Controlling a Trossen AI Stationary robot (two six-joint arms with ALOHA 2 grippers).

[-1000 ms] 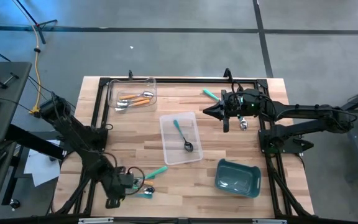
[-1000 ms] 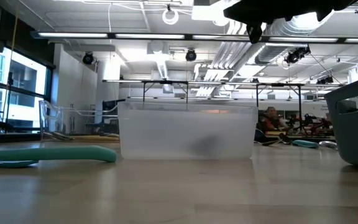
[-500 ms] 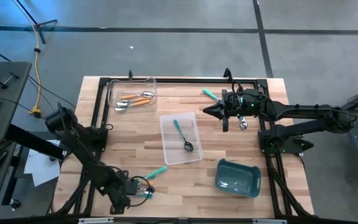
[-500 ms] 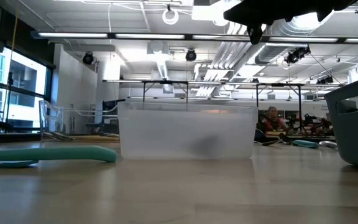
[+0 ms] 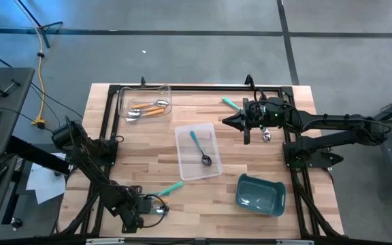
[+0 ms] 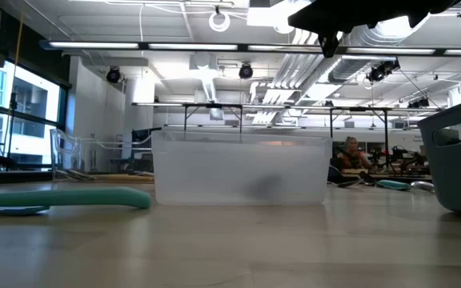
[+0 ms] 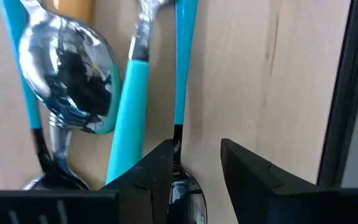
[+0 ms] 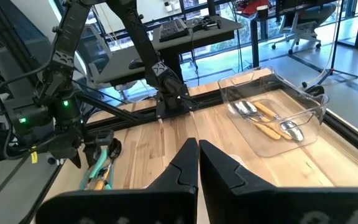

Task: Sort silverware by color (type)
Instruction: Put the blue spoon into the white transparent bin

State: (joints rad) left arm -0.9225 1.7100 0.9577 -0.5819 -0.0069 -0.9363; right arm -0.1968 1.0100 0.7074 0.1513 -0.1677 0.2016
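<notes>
Left pincer [image 7: 194, 171] low over the spoon cluster at the bench's [image 5: 250, 150] near-left corner

Its fingers stood apart around a teal-blue-handled spoon [image 7: 180, 68] without closing on it – an orange-handled one [image 7: 73, 5] lay beside. The right pincer [image 8: 197, 163] was pressed together, holding nothing, raised over the far right side. Orange-handled spoons [image 5: 148, 109] lay in the far clear tray [image 5: 167, 90] – one teal-blue spoon [image 5: 199, 146] in the middle tray [image 5: 180, 167], a green-handled one [image 5: 171, 187] loose on the wood

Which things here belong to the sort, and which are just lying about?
Job:
orange spoons in the far clear tray
teal spoon in the middle tray
spoon pile at the left hand

Lying about:
teal bin
</notes>
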